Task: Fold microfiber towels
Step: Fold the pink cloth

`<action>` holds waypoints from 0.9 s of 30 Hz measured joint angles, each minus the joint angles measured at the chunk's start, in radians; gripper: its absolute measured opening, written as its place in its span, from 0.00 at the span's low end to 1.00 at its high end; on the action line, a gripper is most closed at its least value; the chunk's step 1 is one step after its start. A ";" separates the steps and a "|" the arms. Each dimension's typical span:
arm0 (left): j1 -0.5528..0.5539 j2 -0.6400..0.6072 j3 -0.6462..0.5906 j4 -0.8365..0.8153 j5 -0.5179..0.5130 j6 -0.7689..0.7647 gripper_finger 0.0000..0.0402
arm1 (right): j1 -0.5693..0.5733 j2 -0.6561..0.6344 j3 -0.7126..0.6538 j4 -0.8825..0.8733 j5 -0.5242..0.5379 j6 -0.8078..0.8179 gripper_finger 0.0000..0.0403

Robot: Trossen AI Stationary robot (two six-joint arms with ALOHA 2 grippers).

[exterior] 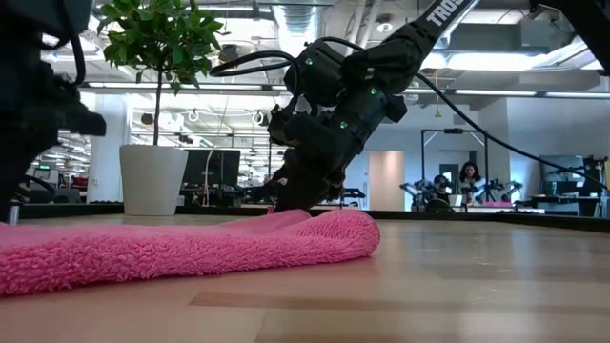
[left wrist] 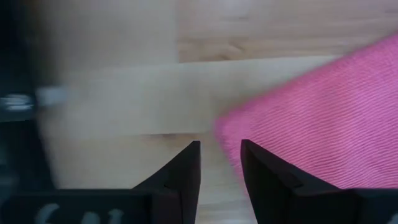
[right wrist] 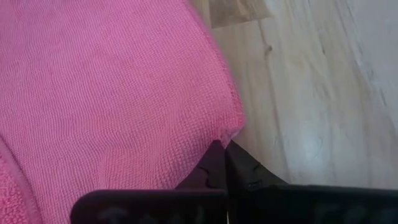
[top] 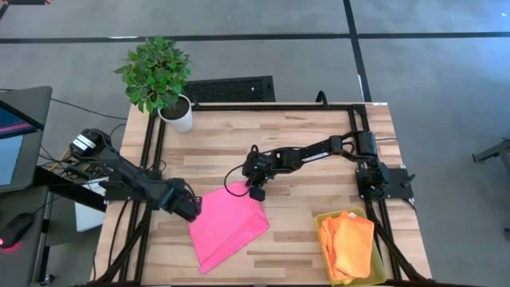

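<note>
- The hot pink towel (top: 229, 226) lies on the wooden surface (top: 295, 127), near the front edge and a little left of centre, folded over into a slanted, roughly four-sided shape.
- In the low view the pink towel (exterior: 191, 250) shows a rounded, doubled edge at its right end, resting flat on the wood.
- The right claw (top: 256, 192) is down at the towel's far right corner; its arm reaches in from the right side of the surface.
- The right wrist view shows that claw (right wrist: 225, 149) pinched tight on the very edge of the pink cloth (right wrist: 112, 93), the two fingers meeting with no gap.
- The left claw (top: 194, 206) sits at the towel's left corner, just beside the cloth.
- In the left wrist view the left claw (left wrist: 221, 152) has its fingers parted with a narrow gap, nothing between them; the towel's corner (left wrist: 323, 118) lies just past one finger.
- The orange towels (top: 347, 243) lie piled in a yellow bin (top: 378, 267) at the near right corner.
- A potted plant (top: 159, 80) stands at the far left corner.
</note>
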State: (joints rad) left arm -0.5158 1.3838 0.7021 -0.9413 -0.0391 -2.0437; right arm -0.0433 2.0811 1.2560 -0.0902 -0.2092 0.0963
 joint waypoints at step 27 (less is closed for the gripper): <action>0.007 -0.002 -0.105 0.190 -0.089 0.147 0.06 | -0.009 -0.002 0.001 -0.009 0.000 -0.001 0.01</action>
State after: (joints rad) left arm -0.5087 1.3819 0.5972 -0.7518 -0.1283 -1.8963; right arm -0.0525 2.0792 1.2572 -0.0990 -0.2096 0.0956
